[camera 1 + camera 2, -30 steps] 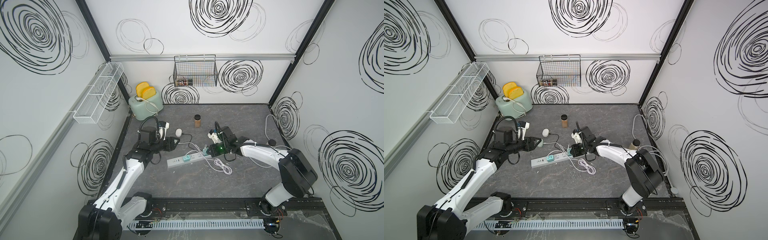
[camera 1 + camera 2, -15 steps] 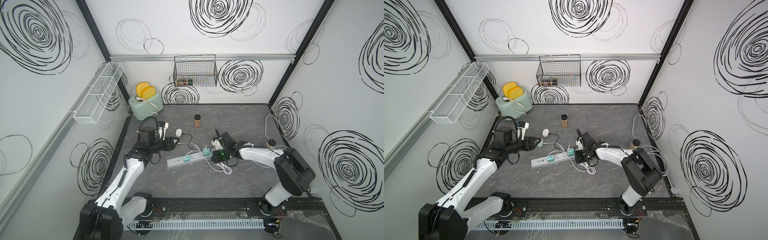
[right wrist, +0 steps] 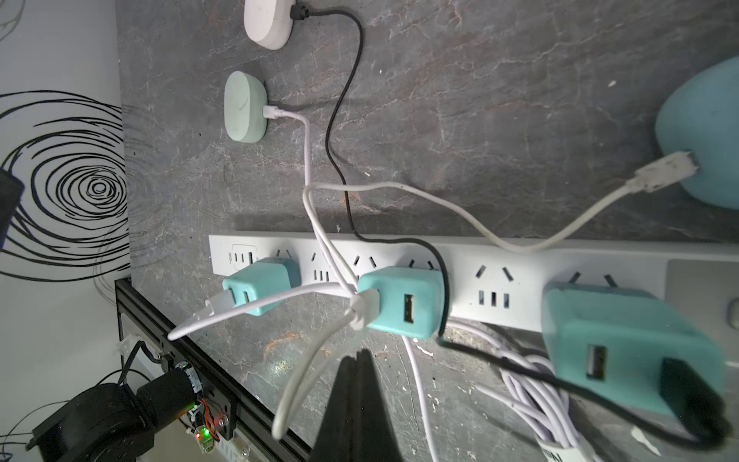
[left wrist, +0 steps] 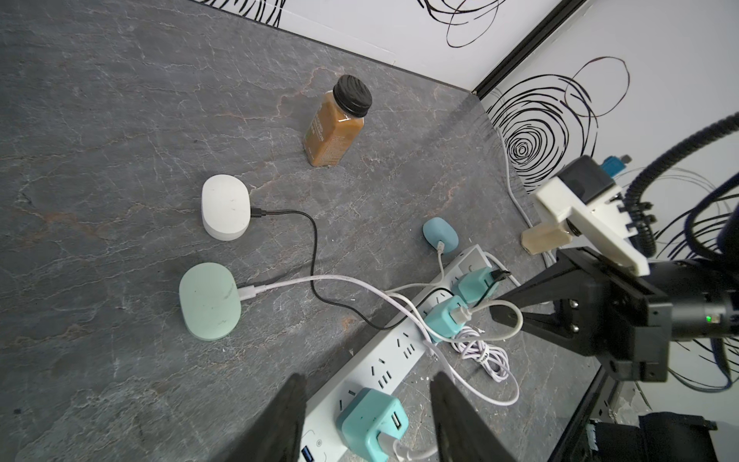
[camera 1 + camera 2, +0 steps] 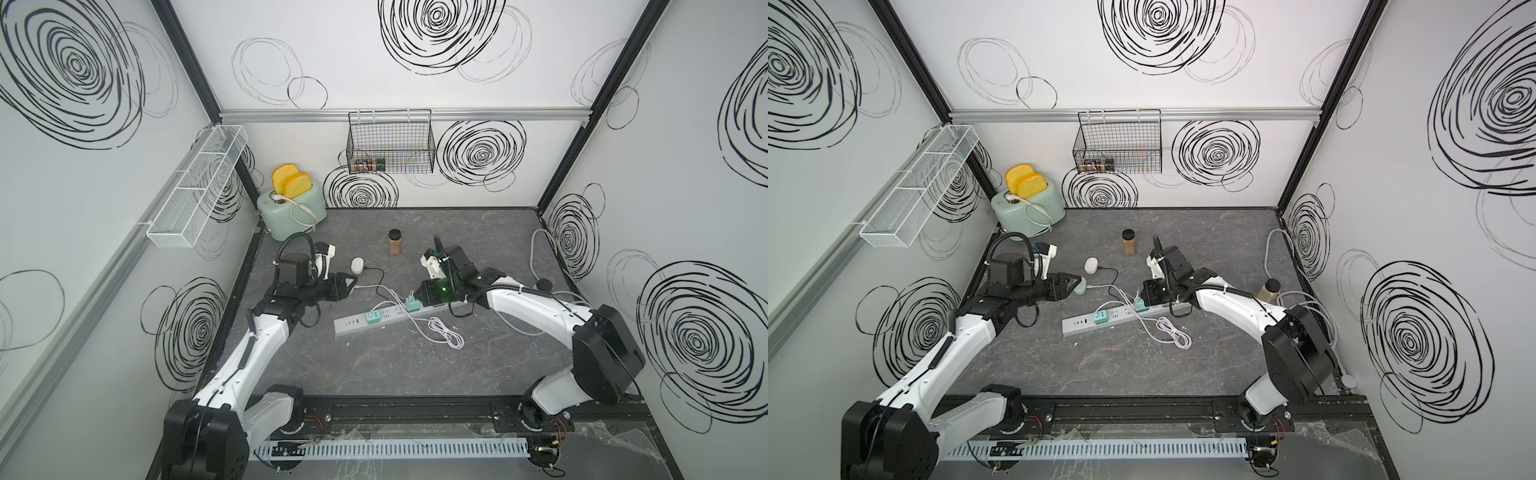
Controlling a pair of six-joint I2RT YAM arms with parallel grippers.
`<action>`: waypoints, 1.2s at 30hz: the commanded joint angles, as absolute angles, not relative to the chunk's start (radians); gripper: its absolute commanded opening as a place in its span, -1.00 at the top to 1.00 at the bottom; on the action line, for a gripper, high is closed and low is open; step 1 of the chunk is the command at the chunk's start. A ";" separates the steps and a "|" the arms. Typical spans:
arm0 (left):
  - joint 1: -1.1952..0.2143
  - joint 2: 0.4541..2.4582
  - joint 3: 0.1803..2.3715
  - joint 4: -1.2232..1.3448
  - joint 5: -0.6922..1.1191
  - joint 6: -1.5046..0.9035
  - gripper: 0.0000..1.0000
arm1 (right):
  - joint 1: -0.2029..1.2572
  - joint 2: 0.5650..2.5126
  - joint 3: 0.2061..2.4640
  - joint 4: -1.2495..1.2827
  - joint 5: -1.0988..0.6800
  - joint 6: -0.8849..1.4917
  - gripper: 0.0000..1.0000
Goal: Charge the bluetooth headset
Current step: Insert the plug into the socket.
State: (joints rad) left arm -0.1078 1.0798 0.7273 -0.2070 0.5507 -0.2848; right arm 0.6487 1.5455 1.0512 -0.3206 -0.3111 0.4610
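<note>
Right gripper [image 3: 356,356] lifted up-frame off the power strip [image 3: 536,280], pinched together; left gripper [image 4: 368,378] hangs apart, since green case [image 4: 210,300] looks plugged.

You're looking at a dark grey table [image 5: 457,365] veined with pale marble lines, between white walls [image 5: 353,62] scribbled with black spirals. On it sit a white power strip [image 3: 532,280] with teal adapters [image 3: 400,300], a white case [image 4: 225,206] on a black cable [image 4: 314,248], a mint-green case [image 4: 209,300] on a white cable [image 4: 312,279], a dusty-blue case [image 4: 440,235] — and a brown bottle [image 4: 334,128] with a black cap [image 4: 353,95]. The toaster [image 5: 291,212] is pale green and its bread slices [image 5: 291,185] are yellow.
</note>
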 commanded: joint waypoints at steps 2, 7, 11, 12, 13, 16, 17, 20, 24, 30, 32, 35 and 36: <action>-0.098 1.068 0.716 -0.170 0.568 -0.285 -0.08 | 0.641 1.580 1.073 -0.316 -0.287 0.511 1.00; -0.095 1.070 0.716 -0.170 0.572 -0.284 -0.08 | 0.644 1.582 1.011 -0.319 -0.276 0.522 1.00; -0.092 1.071 0.716 -0.166 0.579 -0.287 -0.08 | 0.643 1.602 0.954 -0.289 -0.284 0.528 1.00; -0.092 1.071 0.716 -0.169 0.580 -0.286 -0.08 | 0.644 1.609 0.944 -0.285 -0.288 0.528 1.00; -0.091 1.070 0.715 -0.169 0.579 -0.285 -0.08 | 0.644 1.616 0.931 -0.278 -0.291 0.528 1.00; -0.091 1.067 0.711 -0.172 0.574 -0.284 -0.08 | 0.644 1.615 0.905 -0.280 -0.296 0.523 1.00; -0.091 1.067 0.710 -0.173 0.573 -0.283 -0.08 | 0.646 1.605 0.899 -0.283 -0.295 0.523 1.00; -0.091 1.064 0.709 -0.172 0.570 -0.283 -0.08 | 0.647 1.570 0.901 -0.300 -0.283 0.519 1.00; -0.090 1.066 0.709 -0.171 0.568 -0.283 -0.08 | 0.650 1.508 0.949 -0.322 -0.290 0.487 1.00; -0.092 1.063 0.713 -0.177 0.556 -0.274 -0.08 | 0.652 1.436 1.035 -0.378 -0.298 0.227 0.11; -0.095 1.062 0.716 -0.178 0.549 -0.273 -0.08 | 0.647 1.434 1.059 -0.385 -0.310 0.084 -0.15; -0.109 1.061 0.718 -0.185 0.535 -0.266 -0.08 | 0.643 1.434 1.061 -0.368 -0.281 -0.142 -0.29; -0.115 1.060 0.716 -0.190 0.528 -0.263 -0.08 | 0.639 1.431 1.060 -0.355 -0.255 -0.192 -0.32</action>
State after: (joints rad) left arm -0.1059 1.0775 0.7143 -0.2077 0.5488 -0.2806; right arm 0.6464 1.4376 1.0546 -0.3351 -0.2932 0.0666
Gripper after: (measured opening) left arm 0.541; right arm 0.652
